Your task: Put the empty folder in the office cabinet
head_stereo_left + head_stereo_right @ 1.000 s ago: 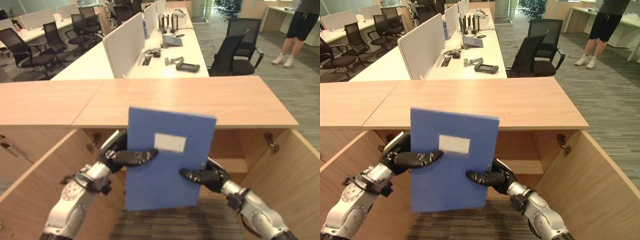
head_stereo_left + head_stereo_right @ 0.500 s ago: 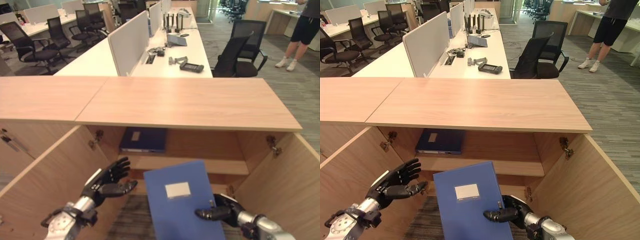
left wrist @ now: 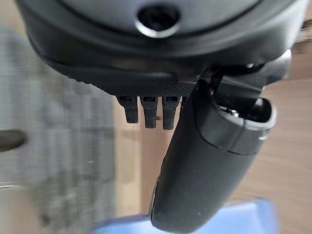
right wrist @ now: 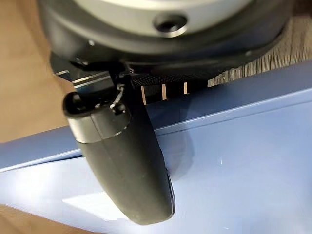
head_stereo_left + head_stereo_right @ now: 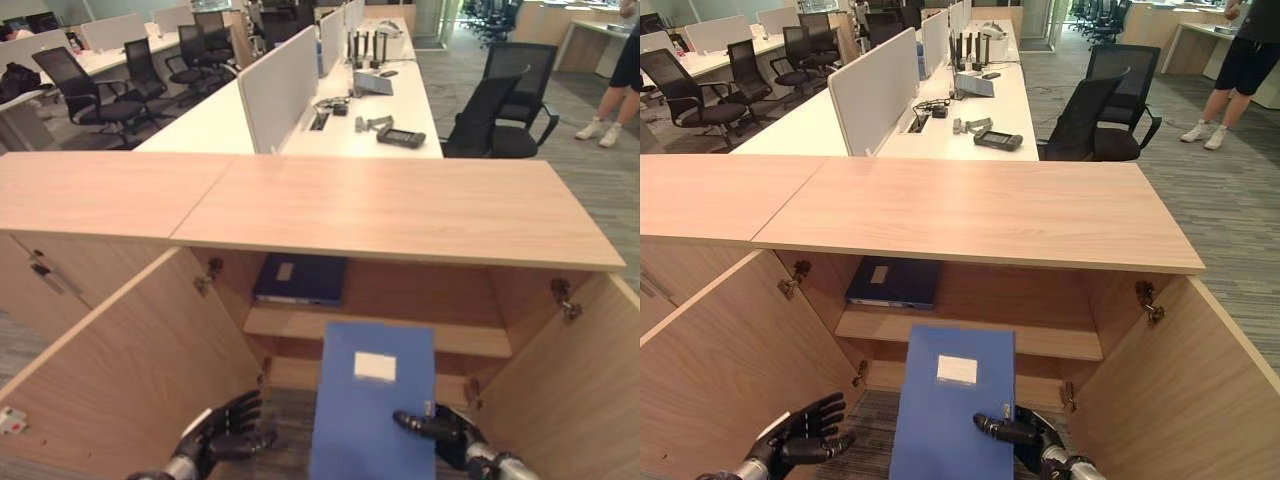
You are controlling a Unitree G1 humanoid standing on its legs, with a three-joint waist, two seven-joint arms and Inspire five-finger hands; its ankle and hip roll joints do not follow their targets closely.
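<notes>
The blue folder [image 5: 368,410] with a white label leans in front of the open office cabinet [image 5: 400,205], its far edge by the front of the shelf [image 5: 280,324]. My right hand [image 5: 441,431] is shut on the folder's right edge; in the right wrist view the thumb [image 4: 127,161] lies on the blue cover [image 4: 234,161]. My left hand [image 5: 224,434] hangs low to the left of the folder, open and apart from it, and its fingers [image 3: 148,109] are straight in the left wrist view.
A dark blue folder [image 5: 298,278] lies flat on the upper shelf. Both cabinet doors stand open, one on the left [image 5: 110,370] and one on the right [image 5: 575,400]. Desks and black chairs [image 5: 500,110] stand behind the cabinet. A person [image 5: 1238,60] stands at the far right.
A second ago both hands held the folder upright before the cabinet. The left hand has let go and dropped. The right hand alone has lowered the folder towards the opening.
</notes>
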